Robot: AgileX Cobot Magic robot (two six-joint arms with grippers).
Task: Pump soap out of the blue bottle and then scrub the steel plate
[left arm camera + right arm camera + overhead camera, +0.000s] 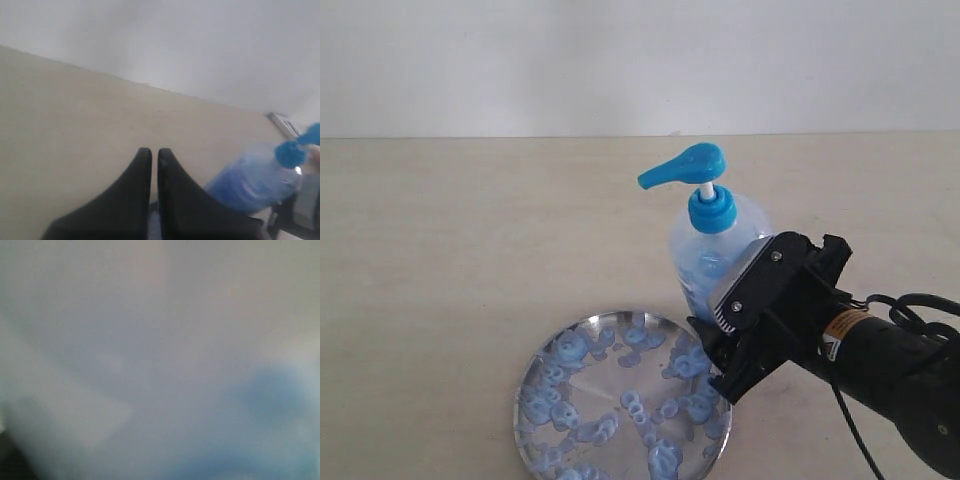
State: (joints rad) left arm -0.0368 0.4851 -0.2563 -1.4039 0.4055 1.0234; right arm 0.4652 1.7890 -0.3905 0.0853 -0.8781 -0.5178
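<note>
The blue bottle (pixel 720 235) stands upright behind the steel plate (pixel 523 400), its blue pump head (pixel 685 167) raised and pointing left. Soap (pixel 565 350) dots the plate as several light-blue blobs and rings. My right gripper (pixel 716 352) reaches in from the right, and its black jaws clasp the bottle's lower body just above the plate's rim. The right wrist view is a pale blue blur, filled by the bottle (pixel 210 405). My left gripper (pixel 154 152) is out of the exterior view; its fingers are shut, with nothing held at the tips. It hovers over the table, left of the bottle (pixel 255 180).
A beige table (pixel 450 250) runs back to a white wall (pixel 620 60). The right arm's black body and cables (pixel 900 380) fill the lower right corner. The plate's front edge is cut off by the bottom of the exterior view.
</note>
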